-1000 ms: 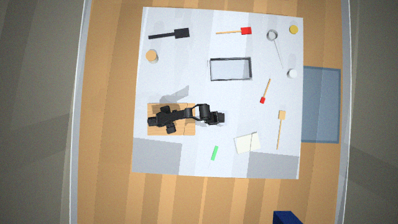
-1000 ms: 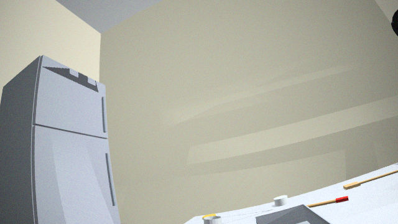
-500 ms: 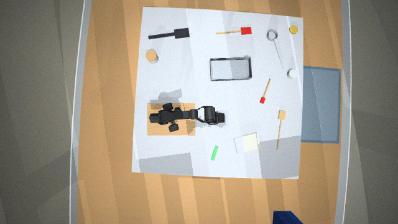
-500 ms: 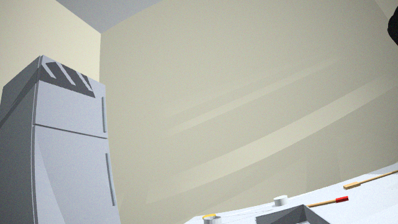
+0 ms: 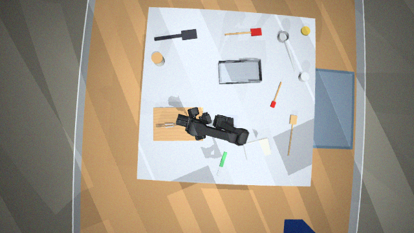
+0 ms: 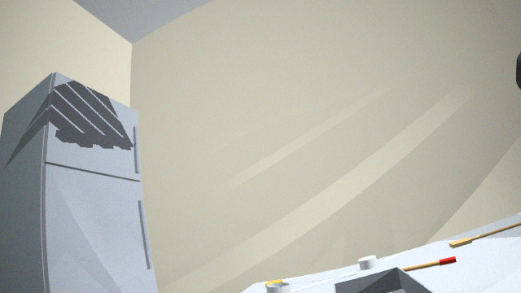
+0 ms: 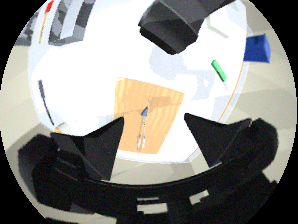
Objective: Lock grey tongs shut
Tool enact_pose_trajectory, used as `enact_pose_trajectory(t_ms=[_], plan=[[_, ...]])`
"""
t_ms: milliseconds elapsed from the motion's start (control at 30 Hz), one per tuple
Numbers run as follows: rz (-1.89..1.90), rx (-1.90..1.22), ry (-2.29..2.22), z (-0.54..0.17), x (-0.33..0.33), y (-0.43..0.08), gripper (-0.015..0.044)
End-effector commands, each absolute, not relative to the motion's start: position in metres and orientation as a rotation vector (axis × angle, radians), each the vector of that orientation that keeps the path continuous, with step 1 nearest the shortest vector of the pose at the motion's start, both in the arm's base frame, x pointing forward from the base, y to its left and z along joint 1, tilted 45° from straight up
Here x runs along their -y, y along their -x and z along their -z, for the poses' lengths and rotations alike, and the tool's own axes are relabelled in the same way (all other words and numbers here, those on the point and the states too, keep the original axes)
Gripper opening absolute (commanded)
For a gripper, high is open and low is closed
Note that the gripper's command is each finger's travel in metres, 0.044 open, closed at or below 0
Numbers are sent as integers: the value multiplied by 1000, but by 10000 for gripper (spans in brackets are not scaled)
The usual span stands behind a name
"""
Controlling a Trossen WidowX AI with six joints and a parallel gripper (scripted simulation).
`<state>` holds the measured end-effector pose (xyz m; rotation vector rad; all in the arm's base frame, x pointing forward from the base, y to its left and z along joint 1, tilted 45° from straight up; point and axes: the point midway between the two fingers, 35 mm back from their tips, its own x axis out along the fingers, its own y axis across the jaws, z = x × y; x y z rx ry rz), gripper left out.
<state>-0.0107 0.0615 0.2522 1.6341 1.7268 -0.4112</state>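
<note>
The grey tongs (image 5: 169,125) (image 7: 144,112) lie on the wooden board (image 5: 178,136) (image 7: 170,100), away from the roasting tin (image 5: 240,83) (image 6: 366,282). In the wrist view their two arms lie close together, nearly parallel; the lock inside the hinge cannot be seen. My gripper (image 7: 155,117) is open and empty, with its fingers wide apart above the board and the tongs between them in the view, well below and not touched. In the top view the arm hides the board's right part and part of the tongs.
A green-handled tool (image 5: 223,159) (image 7: 219,70) and a cream piece (image 5: 265,146) lie right of the board. A round tan-topped object (image 5: 157,57) and a black spatula (image 5: 189,34) are toward the back left. A red-headed tool (image 5: 273,104) and a wooden one (image 5: 293,120) lie at the right.
</note>
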Motion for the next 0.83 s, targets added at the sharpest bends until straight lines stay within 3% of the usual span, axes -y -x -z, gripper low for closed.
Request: enact_pose_trajectory(t_ms=[0,800], plan=[[414,-1736,-1623,-250,-58,13,440],[285,-1833,-1729,-281,-31,9,440]])
